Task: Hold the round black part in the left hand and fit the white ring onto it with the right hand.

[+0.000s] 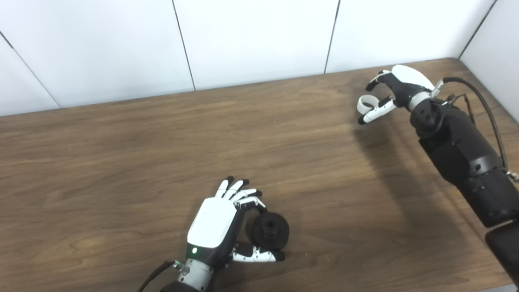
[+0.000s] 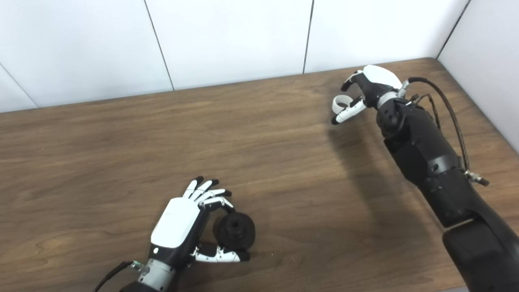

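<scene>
The round black part [image 1: 270,230] is a disc with a raised hub, near the table's front edge. My left hand [image 1: 221,221] is closed around it, with fingers curled over its top and the thumb under it. The white ring [image 1: 366,104] is at the back right of the table. My right hand [image 1: 391,91] is on it, and the ring sits between the thumb and the fingers, not yet pinched. The fingers arch above the ring. I cannot tell whether the ring touches the table. Both hands also show in the right eye view: the left hand [image 2: 182,221] and the right hand [image 2: 367,87].
The brown wooden table [image 1: 162,154] runs to white wall panels at the back and on the right. My right forearm [image 1: 462,158] with its cable lies along the table's right side. The table's right edge is close to that arm.
</scene>
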`<state>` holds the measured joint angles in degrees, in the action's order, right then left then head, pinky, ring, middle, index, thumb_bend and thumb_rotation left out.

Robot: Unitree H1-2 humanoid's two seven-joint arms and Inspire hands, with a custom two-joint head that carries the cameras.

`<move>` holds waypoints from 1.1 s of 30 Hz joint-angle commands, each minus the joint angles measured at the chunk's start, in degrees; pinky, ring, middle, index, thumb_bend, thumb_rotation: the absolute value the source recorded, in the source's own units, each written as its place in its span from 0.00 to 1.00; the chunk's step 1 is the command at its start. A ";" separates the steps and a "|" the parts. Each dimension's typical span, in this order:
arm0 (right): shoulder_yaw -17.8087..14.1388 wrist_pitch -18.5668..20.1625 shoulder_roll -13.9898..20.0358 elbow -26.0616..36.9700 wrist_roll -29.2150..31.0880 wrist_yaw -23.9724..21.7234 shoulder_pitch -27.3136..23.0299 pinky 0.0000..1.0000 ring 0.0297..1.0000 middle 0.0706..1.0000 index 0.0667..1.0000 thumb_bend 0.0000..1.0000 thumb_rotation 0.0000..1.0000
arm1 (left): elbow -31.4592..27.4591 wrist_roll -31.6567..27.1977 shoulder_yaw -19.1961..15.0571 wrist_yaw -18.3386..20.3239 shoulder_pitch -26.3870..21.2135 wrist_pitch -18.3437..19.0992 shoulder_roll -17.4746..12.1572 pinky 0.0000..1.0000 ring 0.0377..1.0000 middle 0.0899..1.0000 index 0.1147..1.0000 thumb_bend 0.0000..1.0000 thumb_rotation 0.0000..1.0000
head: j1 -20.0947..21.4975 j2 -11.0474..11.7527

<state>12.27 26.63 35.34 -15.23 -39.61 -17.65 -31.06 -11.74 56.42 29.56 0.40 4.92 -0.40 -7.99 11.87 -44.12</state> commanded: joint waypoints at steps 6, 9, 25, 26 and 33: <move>-1.02 -0.13 1.57 0.47 -0.25 1.16 -2.86 0.96 0.99 0.94 0.68 0.85 0.28 | 0.63 2.53 0.69 2.46 0.89 1.82 -0.48 1.00 0.91 0.77 0.42 0.53 0.06 | 0.01 -0.16; -1.07 -0.20 1.66 0.65 -0.17 1.17 -2.94 0.96 0.99 0.94 0.67 0.85 0.27 | 0.54 2.50 0.71 2.61 0.86 1.88 -0.42 1.00 0.92 0.77 0.42 0.52 0.06 | -0.02 -0.20; -0.88 -1.28 1.85 0.29 0.29 1.21 -3.68 0.95 0.99 0.93 0.65 0.83 0.25 | 0.56 2.17 0.68 2.20 0.73 1.63 -0.24 1.00 0.91 0.76 0.42 0.53 0.06 | -0.01 -0.62; -0.85 -1.35 1.85 0.29 0.27 1.24 -3.71 0.96 0.99 0.93 0.64 0.83 0.25 | 0.52 2.25 0.70 2.22 0.72 1.66 -0.23 1.00 0.91 0.77 0.42 0.53 0.06 | -0.01 -0.62; -1.12 -1.39 1.61 0.62 0.73 1.37 -3.76 0.95 0.99 0.93 0.63 0.82 0.22 | 0.23 2.38 0.82 2.46 0.78 1.84 -0.08 1.00 0.91 0.76 0.41 0.53 0.06 | -0.34 -0.74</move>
<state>12.23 26.32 35.47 -16.00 -39.11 -17.69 -31.51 -11.94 57.26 29.82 0.44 4.93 0.23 -7.63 11.60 -44.82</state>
